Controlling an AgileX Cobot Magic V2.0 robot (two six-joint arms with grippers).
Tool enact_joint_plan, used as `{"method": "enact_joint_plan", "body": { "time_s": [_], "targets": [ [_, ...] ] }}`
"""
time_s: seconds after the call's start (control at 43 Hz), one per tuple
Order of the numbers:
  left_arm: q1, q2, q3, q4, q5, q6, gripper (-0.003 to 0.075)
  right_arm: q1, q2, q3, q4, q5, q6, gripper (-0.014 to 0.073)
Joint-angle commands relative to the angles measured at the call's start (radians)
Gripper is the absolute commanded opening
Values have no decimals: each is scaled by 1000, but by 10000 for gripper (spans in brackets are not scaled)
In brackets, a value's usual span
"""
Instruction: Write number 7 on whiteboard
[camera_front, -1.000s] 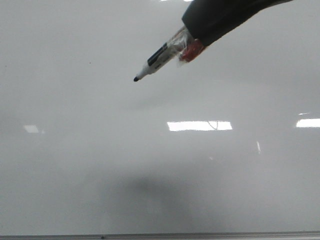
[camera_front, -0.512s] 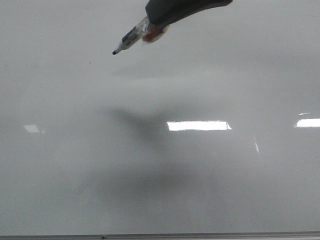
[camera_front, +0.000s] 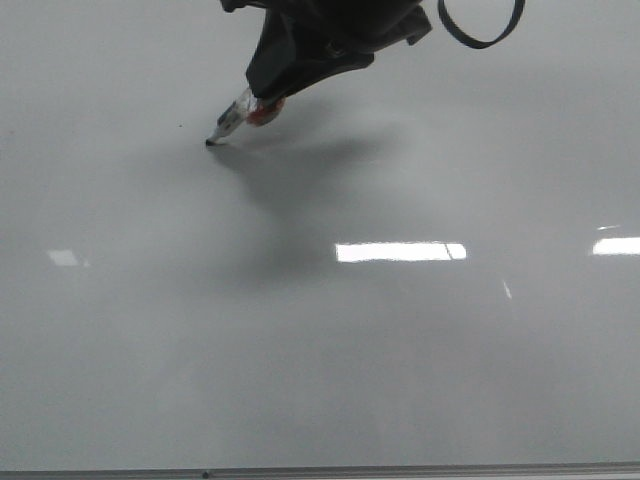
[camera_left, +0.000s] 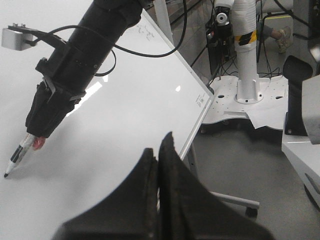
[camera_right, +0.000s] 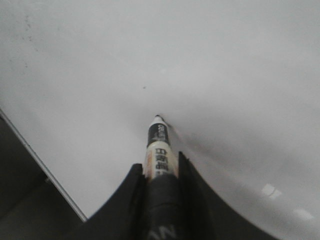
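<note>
The whiteboard (camera_front: 400, 380) fills the front view, pale grey and glossy. No black line of the number 7 shows on it. My right gripper (camera_front: 262, 100) is shut on a marker (camera_front: 235, 122) with a white label and a red-taped part. The black tip (camera_front: 210, 142) meets its own shadow on the board at the upper left. In the right wrist view the marker (camera_right: 160, 150) sits between the fingers of the right gripper (camera_right: 159, 162), pointing at the board (camera_right: 225, 75). My left gripper (camera_left: 159, 145) is shut and empty, off the board's side, and sees the marker (camera_left: 17, 157).
Bright glare patches (camera_front: 400, 251) (camera_front: 615, 245) lie across the board. A thin metal edge (camera_front: 320, 470) runs along its bottom. A tiny dark speck (camera_front: 181, 126) sits left of the tip. A cable loop (camera_front: 480, 30) hangs at the top. A white pedestal (camera_left: 245, 60) stands beyond the board's corner.
My right gripper has carried the marker left and up, then tilted it down. The tip has gone from hovering in front of the board to meeting its shadow on it.
</note>
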Motion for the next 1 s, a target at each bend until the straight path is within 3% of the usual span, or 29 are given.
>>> {"method": "enact_joint_plan", "body": {
  "time_s": [0.0, 0.256, 0.372, 0.605, 0.837, 0.977],
  "targets": [
    [1, 11, -24, -28, -77, -10, -20, -47, -51, -36, 19, -36, -12, -60],
    [1, 11, -24, -26, -77, -10, -20, -205, -138, 67, 15, -29, -15, -60],
    [1, 11, -24, -26, -78, -10, -20, -221, -146, 98, 15, -24, -31, -60],
    [1, 11, -24, -26, -80, -10, -20, -150, -118, 179, 15, -51, -32, -60],
    [1, 11, -24, -26, -80, -10, -20, -71, 26, 193, 24, -74, -32, -60],
    [1, 11, -24, -26, -80, -10, -20, -15, -35, 193, 24, -44, -73, -60]
  ]
}}
